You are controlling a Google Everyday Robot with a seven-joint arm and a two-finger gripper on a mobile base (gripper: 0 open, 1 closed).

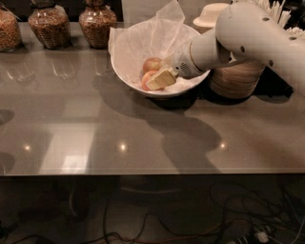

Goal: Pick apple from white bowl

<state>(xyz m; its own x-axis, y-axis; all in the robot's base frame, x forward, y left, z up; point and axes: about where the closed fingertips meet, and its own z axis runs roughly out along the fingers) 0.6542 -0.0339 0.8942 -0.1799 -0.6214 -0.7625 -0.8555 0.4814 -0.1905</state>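
Note:
The white bowl (125, 66), lined with crinkled white tissue paper, stands at the back middle of the grey table. Two apples lie in it. The red-orange apple (146, 78) is the nearer one, and a paler apple (152, 63) lies just behind it. My gripper (158, 80) reaches into the bowl from the right on the white arm (238, 35). Its cream tip lies against the right side of the red-orange apple and hides part of it.
Three glass jars of grains (97, 21) stand at the back left. A round tan stack (237, 78) stands right of the bowl under my arm, with a small white dish (210, 14) behind. The table's front edge (143, 174) is near, with cables below.

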